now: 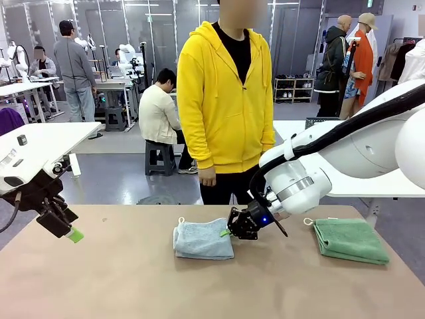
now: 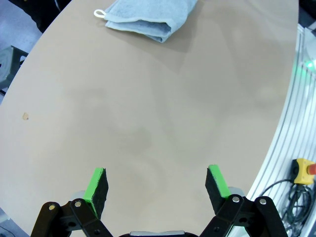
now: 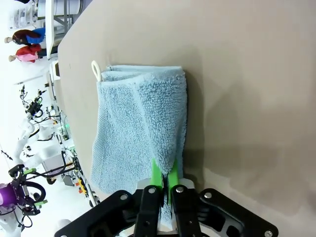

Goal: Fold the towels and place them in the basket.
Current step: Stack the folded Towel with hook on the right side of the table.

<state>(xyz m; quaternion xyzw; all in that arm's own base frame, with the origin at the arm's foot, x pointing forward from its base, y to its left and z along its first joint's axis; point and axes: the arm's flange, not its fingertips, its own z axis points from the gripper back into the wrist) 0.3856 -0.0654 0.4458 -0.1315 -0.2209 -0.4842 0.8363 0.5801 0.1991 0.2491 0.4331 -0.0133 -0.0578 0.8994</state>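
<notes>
A pale grey-blue towel (image 1: 202,239) lies folded at the table's middle, its white loop at the far left corner. My right gripper (image 1: 230,231) is shut on that towel's right edge; in the right wrist view the green pads (image 3: 157,174) pinch the folded edge of the towel (image 3: 138,118). A green towel (image 1: 350,239) lies folded at the right, untouched. My left gripper (image 1: 66,229) hangs open over the table's left edge, far from both towels. Its wrist view has the fingers (image 2: 96,185) wide apart over bare table, the blue towel (image 2: 148,17) far ahead. The dark latticed basket (image 1: 322,122) peeks out on the white table behind my right arm.
A person in a yellow hoodie (image 1: 226,100) stands at the far side, hands down. The brown table (image 1: 133,279) has wide bare room at front and left. A red stop button (image 2: 308,168) and cables sit beyond the table's edge in the left wrist view.
</notes>
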